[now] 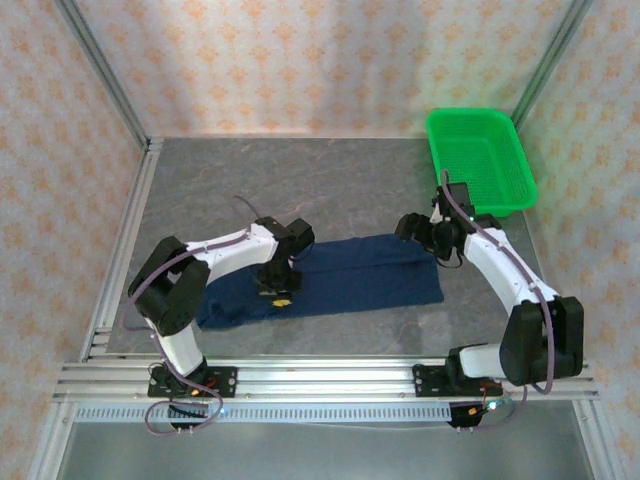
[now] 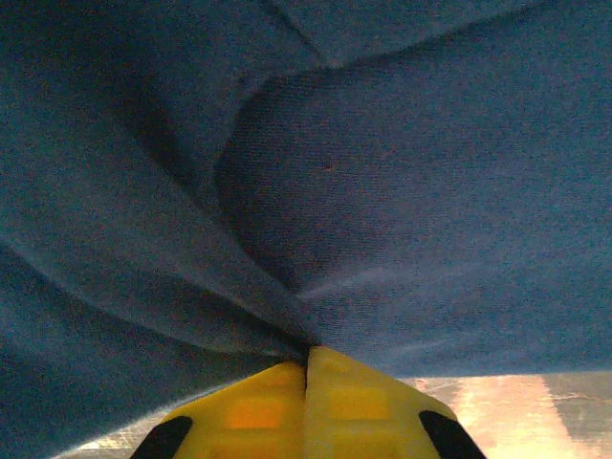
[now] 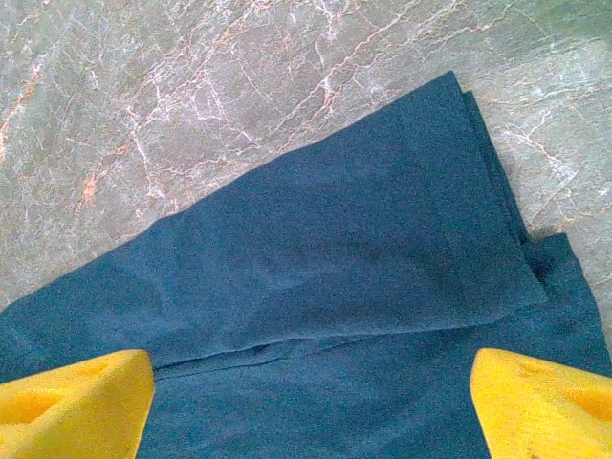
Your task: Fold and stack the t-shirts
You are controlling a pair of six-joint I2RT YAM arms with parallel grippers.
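The left hand (image 1: 277, 288) pinches the blue t-shirt (image 1: 360, 275) lying under it on the worktop (image 1: 300, 180). The right hand (image 1: 428, 236) hangs wide open over the shirt's end. It should grab 1 edge, then both lift together.

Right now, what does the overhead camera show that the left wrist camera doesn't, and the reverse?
Overhead adds the green basket at the far right and the right claw over the right end of the navy t-shirt. The left wrist adds a close-up: yellow fingers shut on a pinched fold, creases running into it. Both show that t-shirt, the left claw and the grey table.
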